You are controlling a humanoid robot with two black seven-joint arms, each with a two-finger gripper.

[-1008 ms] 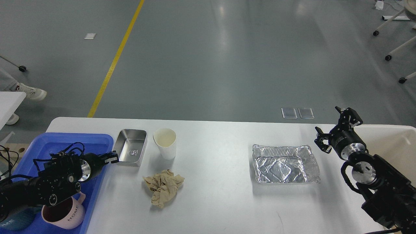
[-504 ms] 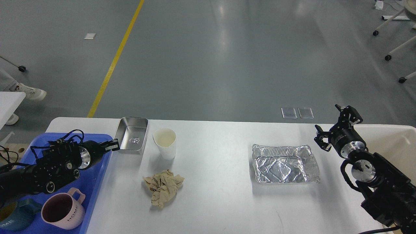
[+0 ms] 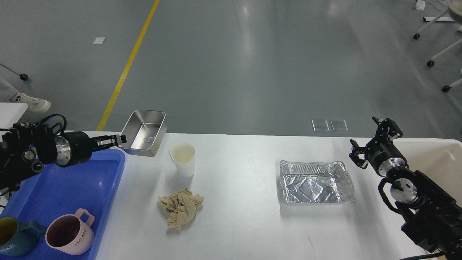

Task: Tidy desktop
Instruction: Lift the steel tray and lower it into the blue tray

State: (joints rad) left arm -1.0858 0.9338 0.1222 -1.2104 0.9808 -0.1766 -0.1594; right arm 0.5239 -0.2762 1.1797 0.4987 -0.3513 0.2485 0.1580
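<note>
The desktop (image 3: 245, 216) is seen as a large, smooth white rectangular tabletop with rounded corners, lying flat and level across the lower half of the head view. Its far edge runs straight across against the grey floor, and its far-left corner is rounded. Soft reflections and faint shadows are shown on the glossy surface. A thin dark mark is visible near the front edge, right of centre. Its near edge is cut off by the frame.
</note>
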